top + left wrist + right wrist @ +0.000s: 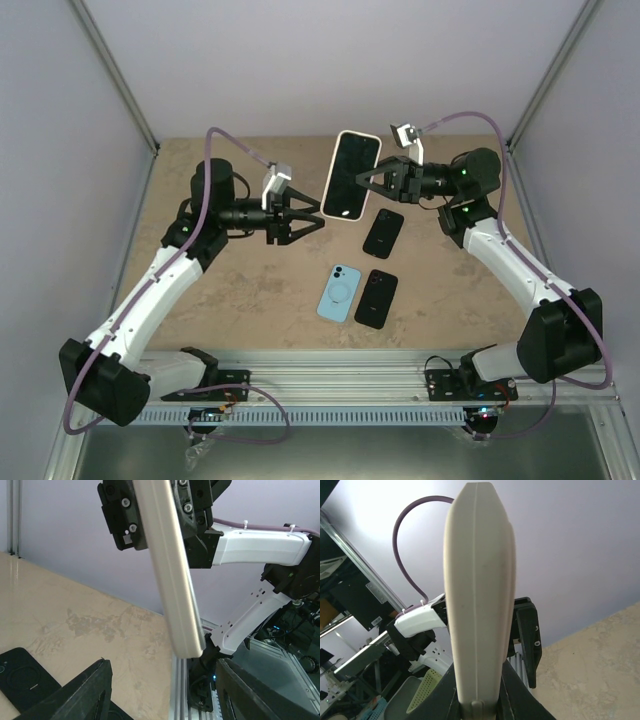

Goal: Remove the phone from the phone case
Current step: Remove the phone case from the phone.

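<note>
Pale lavender walls (300, 60) on three sides, mottled tan tabletop (270, 300) — aluminium rail (330, 385) along near edge

Two white-and-black arms, purple cables.
Left arm (150, 290) and right arm (515, 262): white links, round black joints, a purple cable (228, 137) along each with white zip ties (245, 524). Silver screws (125, 502) stud the black right gripper (365, 182); a small grey camera (277, 182) tops each wrist; a green light (465, 171) glows on one joint.
</note>
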